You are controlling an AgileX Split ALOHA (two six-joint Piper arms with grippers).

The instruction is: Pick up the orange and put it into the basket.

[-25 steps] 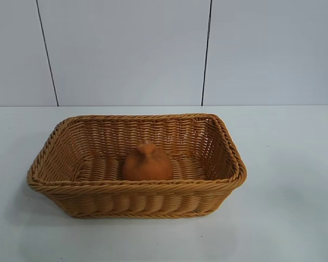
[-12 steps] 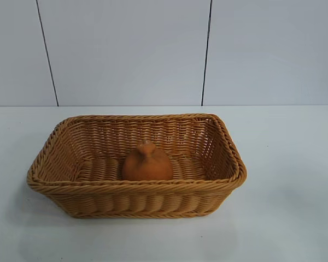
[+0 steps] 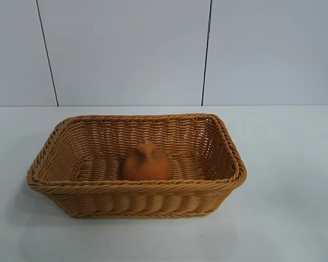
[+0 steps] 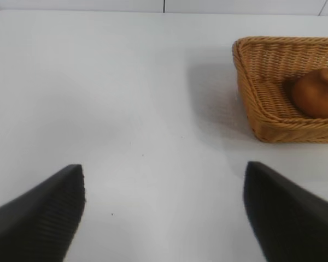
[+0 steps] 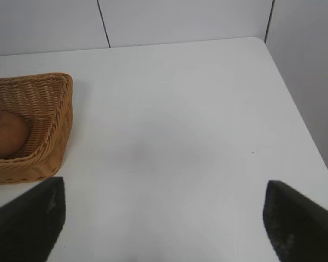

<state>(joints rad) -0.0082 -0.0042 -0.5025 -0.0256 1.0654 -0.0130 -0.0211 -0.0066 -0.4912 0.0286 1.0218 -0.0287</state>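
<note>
The brownish-orange orange (image 3: 147, 162) with a small knob on top sits inside the tan wicker basket (image 3: 136, 188), near the middle of its floor. It also shows in the left wrist view (image 4: 317, 93) and the right wrist view (image 5: 5, 134), each time inside the basket (image 4: 262, 117) (image 5: 57, 125). My left gripper (image 4: 164, 213) is open and empty above bare table, well off the basket's side. My right gripper (image 5: 164, 218) is open and empty above bare table on the basket's other side. Neither gripper shows in the exterior view.
The white table (image 3: 290, 218) carries the basket at its middle. A pale panelled wall (image 3: 126, 54) stands behind it. The table's side edge (image 5: 295, 109) runs close to the right gripper, with a wall beyond it.
</note>
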